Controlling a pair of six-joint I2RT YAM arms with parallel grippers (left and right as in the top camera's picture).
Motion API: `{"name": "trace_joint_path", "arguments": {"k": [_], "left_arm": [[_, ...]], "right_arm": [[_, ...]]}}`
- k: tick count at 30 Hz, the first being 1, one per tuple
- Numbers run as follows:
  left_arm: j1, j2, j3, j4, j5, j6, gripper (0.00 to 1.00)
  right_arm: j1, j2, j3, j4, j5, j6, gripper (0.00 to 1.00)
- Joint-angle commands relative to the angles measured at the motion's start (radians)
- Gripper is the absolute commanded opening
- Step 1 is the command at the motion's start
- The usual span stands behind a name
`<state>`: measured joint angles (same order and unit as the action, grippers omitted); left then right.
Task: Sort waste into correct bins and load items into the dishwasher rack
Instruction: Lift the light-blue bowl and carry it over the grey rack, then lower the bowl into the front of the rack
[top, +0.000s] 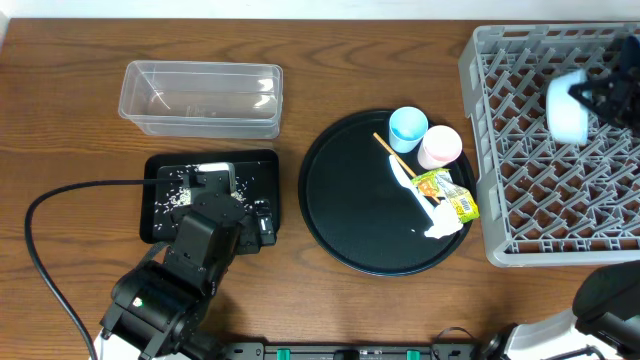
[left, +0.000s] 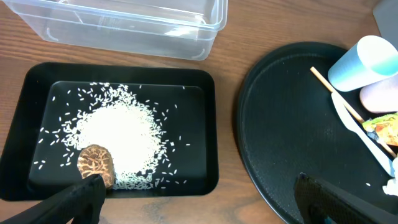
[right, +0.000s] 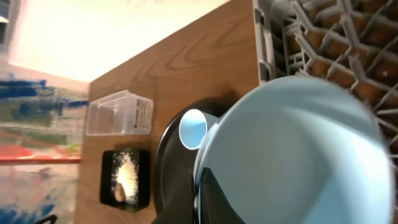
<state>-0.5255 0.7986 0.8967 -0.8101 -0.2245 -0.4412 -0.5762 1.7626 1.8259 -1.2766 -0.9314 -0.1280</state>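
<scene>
While over rack, bowl in pincer

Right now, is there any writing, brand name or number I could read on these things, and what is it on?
No text here can be read.
Yellow-green wrapper: it has coloured print, but this is too small and crumpled to read.
Clear tub, rectangular black tray, blue cup, pink cup, bowl, grey rack: no writing shows on any of them.
</scene>
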Motion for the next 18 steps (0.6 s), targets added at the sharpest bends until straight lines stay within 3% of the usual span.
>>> {"name": "trace_joint_path", "arguments": {"k": [1,5,18], "left_arm": [[0.003,-0.001,0.014,-0.001,-0.016,0.006,0.98],[0.003,-0.001,0.014,-0.001,-0.016,0.006,0.98],[0.003,-0.001,0.014,-0.001,-0.016,0.006,0.98]], "right_arm": [[-0.049,0.000,-0.081,0.040,-0.156,-0.057,0.01],[-0.085,0.024,-0.169,0.108,-0.268,-0.057,0.01],[-0.082,0.094,-0.222,0.140,-0.201,-0.064,0.01]]}}
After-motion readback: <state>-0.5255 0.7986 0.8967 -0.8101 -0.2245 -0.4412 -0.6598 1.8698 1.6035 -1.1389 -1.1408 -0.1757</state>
